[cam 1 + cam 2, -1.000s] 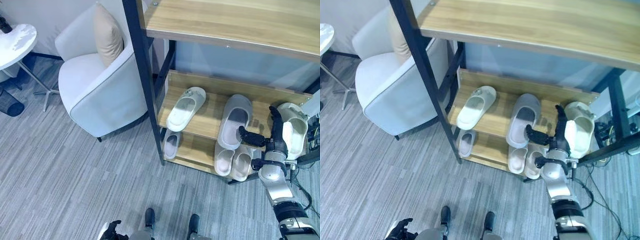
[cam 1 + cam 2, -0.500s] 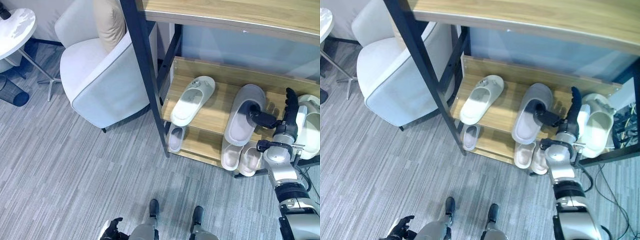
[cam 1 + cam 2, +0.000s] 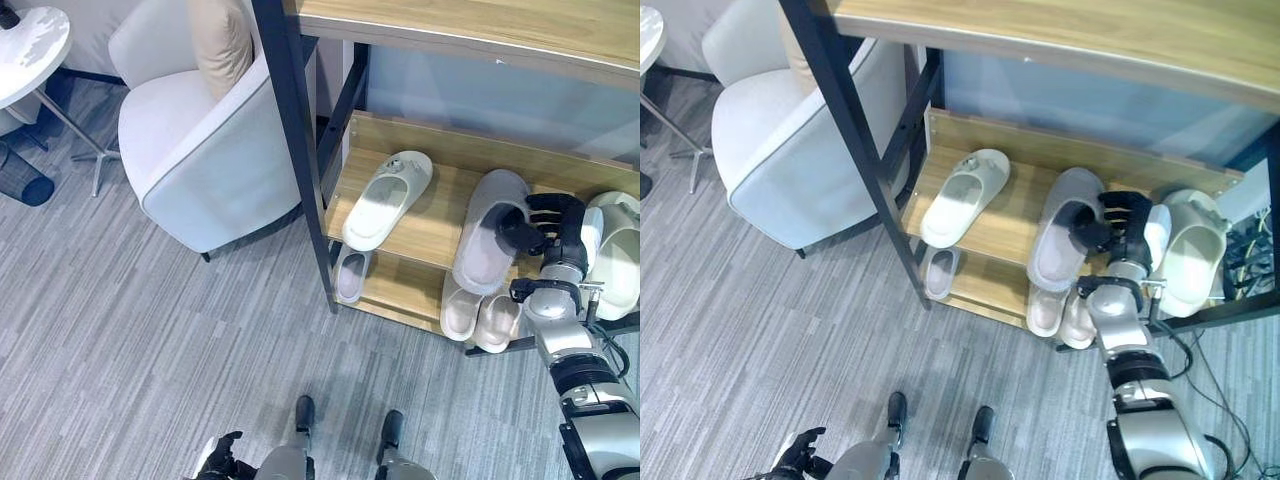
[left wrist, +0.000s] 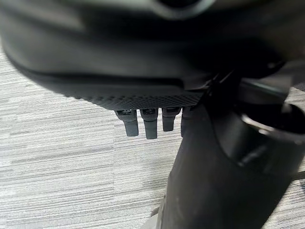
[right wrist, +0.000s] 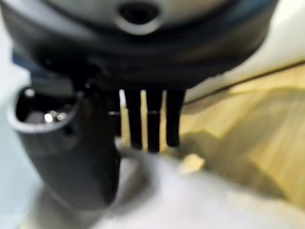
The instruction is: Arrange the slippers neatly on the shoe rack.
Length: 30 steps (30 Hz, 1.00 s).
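A grey slipper [image 3: 485, 240] lies on the shoe rack's middle shelf [image 3: 420, 225], toe pointing to the back. My right hand [image 3: 552, 228] is closing on it, its fingers curled over the upper and its thumb [image 5: 71, 143] in the opening. A white slipper [image 3: 387, 198] lies slanted at the shelf's left end. A cream slipper [image 3: 620, 255] sits just right of the hand. On the lower shelf are a pale pair [image 3: 480, 315] and a small slipper [image 3: 350, 275]. My left hand [image 3: 800, 455] hangs low over the carpet with relaxed fingers [image 4: 143, 121].
The rack's dark front post [image 3: 295, 150] stands left of the shelves and a wooden top shelf [image 3: 480, 30] overhangs them. A white armchair [image 3: 200, 150] with a beige cushion stands to the left of the rack, with a round table [image 3: 30, 50] beyond it.
My right hand's fingers, straight beside the grey slipper half a second ago, are curling toward its side. The thumb stays in the opening. The camera shifted slightly.
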{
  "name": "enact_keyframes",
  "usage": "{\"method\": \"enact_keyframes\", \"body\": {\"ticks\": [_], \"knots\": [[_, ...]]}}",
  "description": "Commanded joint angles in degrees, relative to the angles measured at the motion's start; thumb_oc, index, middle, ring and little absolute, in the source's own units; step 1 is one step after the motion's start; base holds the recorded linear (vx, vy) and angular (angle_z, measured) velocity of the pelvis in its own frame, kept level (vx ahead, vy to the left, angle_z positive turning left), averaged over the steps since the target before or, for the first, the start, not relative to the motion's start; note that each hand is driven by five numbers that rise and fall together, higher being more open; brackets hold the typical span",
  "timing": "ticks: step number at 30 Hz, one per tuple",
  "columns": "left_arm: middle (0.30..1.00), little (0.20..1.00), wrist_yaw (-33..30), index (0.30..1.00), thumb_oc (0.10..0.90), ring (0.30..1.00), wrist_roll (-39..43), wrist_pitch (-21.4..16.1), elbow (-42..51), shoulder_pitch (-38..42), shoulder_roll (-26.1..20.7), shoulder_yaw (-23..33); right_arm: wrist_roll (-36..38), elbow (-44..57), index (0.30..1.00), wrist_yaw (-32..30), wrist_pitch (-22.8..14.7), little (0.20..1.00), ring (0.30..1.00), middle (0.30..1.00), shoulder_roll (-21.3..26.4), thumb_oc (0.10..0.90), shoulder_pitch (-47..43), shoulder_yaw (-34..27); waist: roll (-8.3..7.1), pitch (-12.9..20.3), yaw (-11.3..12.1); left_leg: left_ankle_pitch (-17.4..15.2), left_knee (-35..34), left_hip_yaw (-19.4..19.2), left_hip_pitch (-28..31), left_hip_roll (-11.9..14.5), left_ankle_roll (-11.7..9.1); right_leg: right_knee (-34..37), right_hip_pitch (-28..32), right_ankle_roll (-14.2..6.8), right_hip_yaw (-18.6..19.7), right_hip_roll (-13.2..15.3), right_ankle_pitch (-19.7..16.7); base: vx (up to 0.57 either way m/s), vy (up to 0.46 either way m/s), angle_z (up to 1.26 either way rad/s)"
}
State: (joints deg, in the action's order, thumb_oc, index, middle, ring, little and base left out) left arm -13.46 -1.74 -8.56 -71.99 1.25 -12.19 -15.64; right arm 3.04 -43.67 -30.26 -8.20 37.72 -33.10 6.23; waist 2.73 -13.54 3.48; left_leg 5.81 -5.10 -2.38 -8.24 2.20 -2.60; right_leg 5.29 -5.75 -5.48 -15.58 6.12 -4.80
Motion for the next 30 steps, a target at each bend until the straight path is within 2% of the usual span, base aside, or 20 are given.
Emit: {"method": "enact_keyframes", "body": {"ticks": [1, 5, 11, 13, 16, 17, 18, 22, 25, 30], "knots": [[0.900, 0.900, -0.87, 0.900, 0.800, 0.900, 0.50, -0.23, -4.37, 2.25, 0.31, -2.50, -1.89, 1.26, 0.300, -1.53, -1.94, 0.300, 0.300, 0.300, 3.47, 0.400, -4.40, 0.77, -2.58, 2.49, -0.03, -4.32, 0.10, -0.11, 0.49, -2.05, -1.20, -0.29, 1.38, -2.15, 3.32, -0.50, 6.69, 0.00, 0.000, 0.00], [0.900, 0.900, -1.11, 0.900, 0.800, 0.900, -0.01, 0.43, -5.08, 2.28, 0.24, -1.39, -3.99, 4.33, 0.300, -3.60, -1.68, 0.300, 0.300, 0.300, 2.30, 0.400, -1.61, -1.17, -2.59, 2.54, -0.21, -4.56, 0.10, -0.28, 0.94, -2.01, -1.09, -0.29, 1.74, -2.11, 3.30, -0.53, 6.85, 0.00, 0.000, 0.00], [0.900, 0.900, -1.62, 0.900, 0.800, 0.900, -1.78, 1.00, -5.20, 1.83, 0.36, 0.79, -9.83, 20.01, 0.300, -5.74, -1.99, 0.300, 0.300, 0.300, 0.60, 0.400, 7.66, -7.78, -2.87, 3.19, -0.93, -5.37, 0.10, -0.17, 2.68, -1.95, -0.81, -0.29, 3.20, -2.07, 3.36, -0.65, 7.16, 0.00, 0.000, 0.00], [0.900, 0.900, -1.57, 0.900, 0.800, 0.900, -2.87, 1.11, -4.65, 1.85, 0.54, 2.18, -13.39, 31.26, 0.300, -3.63, -2.86, 0.300, 0.300, 0.300, -0.68, 0.400, 13.95, -9.91, -3.17, 3.67, -1.70, -5.90, 0.10, -0.45, 3.61, -1.91, -0.68, -0.29, 3.98, -2.08, 3.51, -0.68, 7.28, 0.00, 0.000, 0.00], [0.900, 0.900, -1.39, 0.900, 0.800, 0.900, -3.56, 1.13, -4.39, 1.45, 0.61, 3.05, -15.95, 37.81, 0.300, -1.33, -3.65, 0.300, 0.300, 0.300, -2.02, 0.400, 18.45, -10.13, -3.49, 4.04, -2.19, -6.16, 0.10, -0.65, 4.33, -1.89, -0.57, -0.29, 4.62, -2.11, 3.68, -0.79, 7.35, 0.00, -0.006, -0.03], [0.900, 0.900, -1.13, 0.900, 0.800, 0.900, -4.28, 1.09, -4.23, 1.17, 0.77, 3.94, -18.48, 44.69, 0.300, 1.74, -4.53, 0.300, 0.300, 0.300, -4.26, 0.400, 24.26, -10.19, -3.76, 4.43, -2.88, -6.35, 0.10, -0.94, 5.08, -1.84, -0.48, -0.29, 5.53, -1.98, 3.83, -0.91, 7.46, 0.00, -0.020, -0.05], [0.900, 0.900, -0.97, 0.900, 0.800, 0.900, -4.42, 1.06, -4.19, 1.02, 0.83, 4.36, -19.18, 46.98, 0.300, 3.23, -4.99, 0.300, 0.300, 0.300, -5.10, 0.400, 27.19, -10.05, -3.93, 4.69, -3.18, -6.51, 0.10, -1.03, 5.49, -1.75, -0.47, -0.29, 6.01, -1.93, 3.82, -0.97, 7.58, 0.00, 0.000, 0.00], [0.900, 0.900, -0.04, 0.900, 0.800, 0.900, -4.26, 0.77, -3.53, 0.63, 1.20, 5.24, -18.22, 50.08, 0.300, 9.19, -6.43, 0.300, 0.300, 0.300, -8.65, 0.400, 36.24, -6.21, -4.05, 5.18, -4.45, -6.93, 0.10, -1.39, 7.42, -1.45, -0.34, -1.23, 7.63, -1.56, 3.86, -1.35, 8.17, 0.00, -0.009, -0.05], [0.900, 0.900, 0.14, 0.900, 0.800, 0.900, -3.69, 0.82, -3.45, 0.23, 0.97, 5.89, -13.17, 48.54, 0.300, 13.08, -7.20, 0.300, 0.300, 0.300, -11.90, 0.400, 41.03, -2.71, -4.09, 5.47, -5.08, -7.21, 0.10, -1.91, 8.85, -1.31, -0.20, -2.36, 8.21, -1.37, 4.12, -1.51, 8.93, 0.00, -0.006, -0.12], [0.900, 0.900, 0.73, 0.900, 0.800, 0.900, -2.61, 0.69, -2.54, -1.47, 0.47, 7.29, -10.14, 45.07, 0.300, 17.05, -7.10, 0.300, 0.300, 0.300, -12.53, 0.400, 45.48, -0.47, -3.90, 5.36, -5.46, -7.67, 0.29, -2.67, 11.74, -0.60, -0.05, -5.53, 8.94, -0.88, 4.81, -1.88, 10.90, 0.02, -0.016, -0.12]]}}
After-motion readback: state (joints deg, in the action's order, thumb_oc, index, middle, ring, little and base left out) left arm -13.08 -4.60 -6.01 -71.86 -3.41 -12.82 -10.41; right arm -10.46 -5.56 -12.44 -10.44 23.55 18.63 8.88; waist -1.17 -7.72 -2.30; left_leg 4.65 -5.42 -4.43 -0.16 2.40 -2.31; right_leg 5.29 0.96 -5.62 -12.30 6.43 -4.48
